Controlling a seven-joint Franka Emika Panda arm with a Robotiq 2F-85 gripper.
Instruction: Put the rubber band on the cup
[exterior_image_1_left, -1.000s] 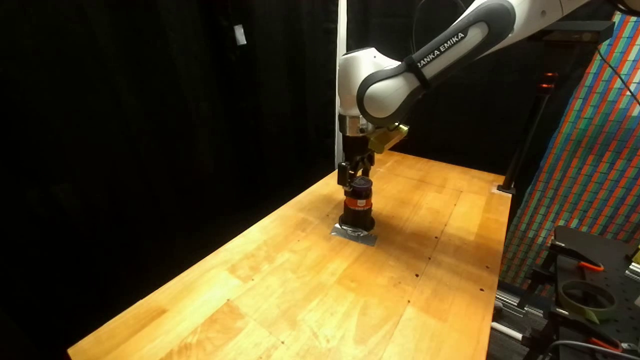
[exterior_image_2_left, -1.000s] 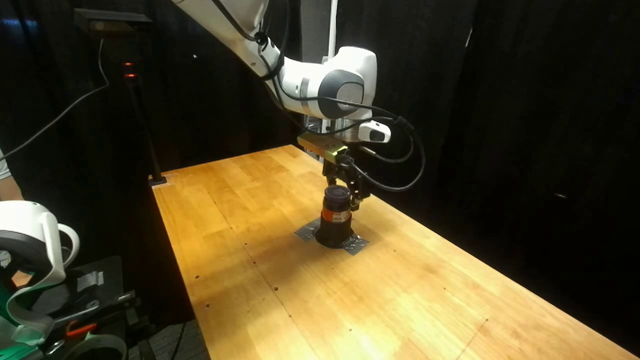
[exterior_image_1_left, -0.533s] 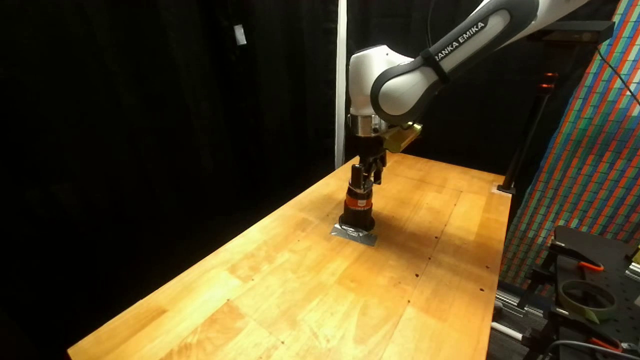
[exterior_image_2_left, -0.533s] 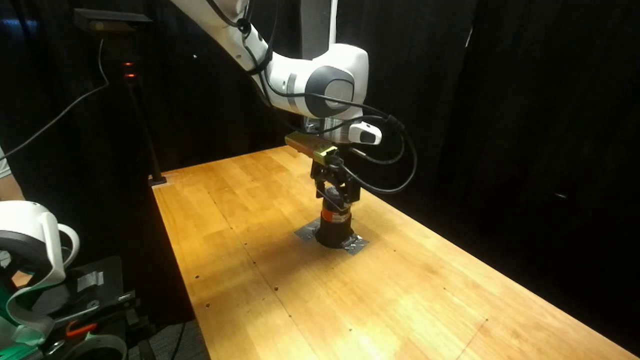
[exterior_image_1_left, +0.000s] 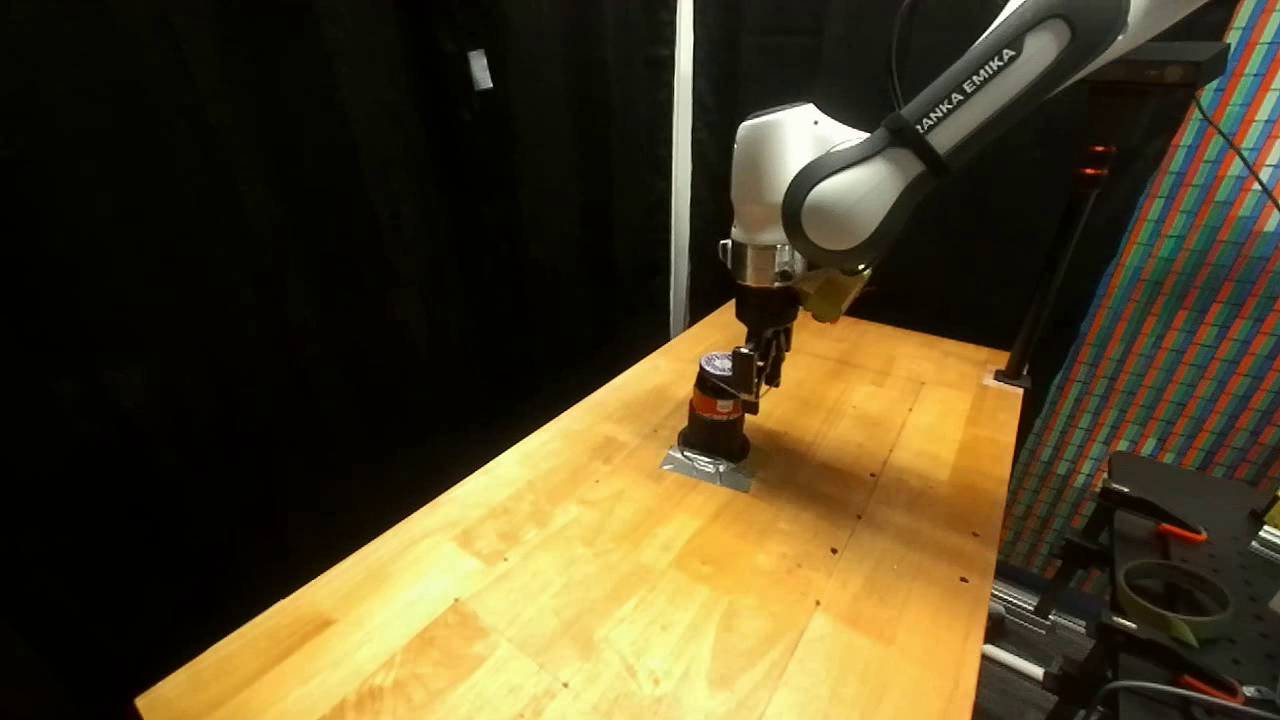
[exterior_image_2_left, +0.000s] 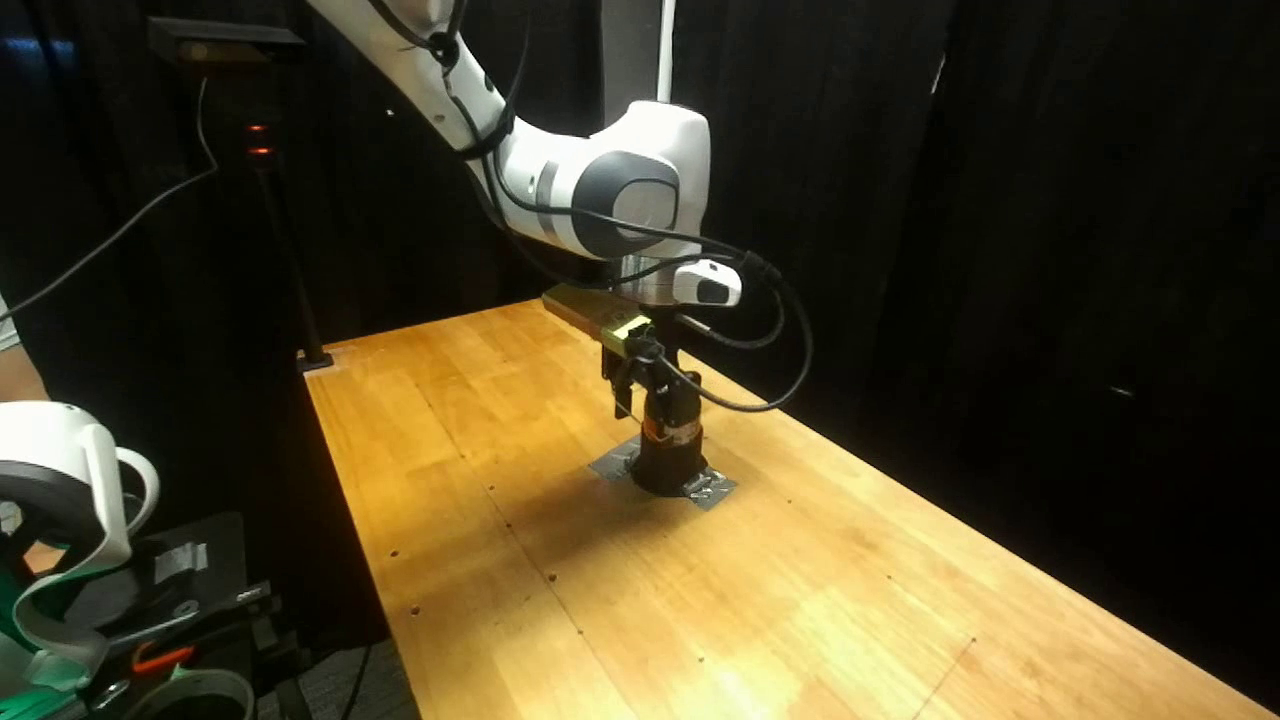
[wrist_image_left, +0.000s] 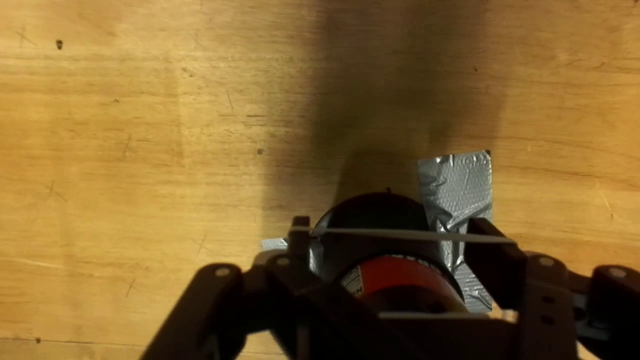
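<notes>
**Black curtains (exterior_image_1_left: 300, 300), wooden table (exterior_image_1_left: 560, 560), gripper (wrist_image_left: 390, 240) spread by the cup (exterior_image_1_left: 716, 405), rubber band (wrist_image_left: 390, 233) strung across its fingers (wrist_image_left: 492, 270)**

We see the curtains hanging behind the setup in both exterior views. The table fills the middle, pale wood with small dark holes. A checked multicoloured sheet (exterior_image_1_left: 1170, 350) hangs past one side of it.

The white-and-grey Franka Panda arm (exterior_image_1_left: 860, 200) leans in over the table, wrist pointing down. A black stand (exterior_image_1_left: 1054, 268) with two red lights sits at a table corner in both exterior views. We also have a yellow-green box (exterior_image_2_left: 590, 316) mounted at the wrist.

Gripper: black Robotiq, pointing down, fingers well apart.

Cup: upright on the table, nearer the long edge by the curtains. Dark body, orange-red label (wrist_image_left: 400, 275), wider black foot. In an exterior view one finger overlaps the cup's upper side; touching or not, we can't tell. In the wrist view the gripper hides the cup's top.

Duct tape (wrist_image_left: 457, 190): silver, wrinkled, strips on the wood at the cup's foot.

Rubber band: thin, pale, pulled straight. We count two strands in the wrist view: one spans the fingertips and crosses over the cup's foot, the other shows lower down. Whether the loop goes round the cup, we can't tell.
</notes>
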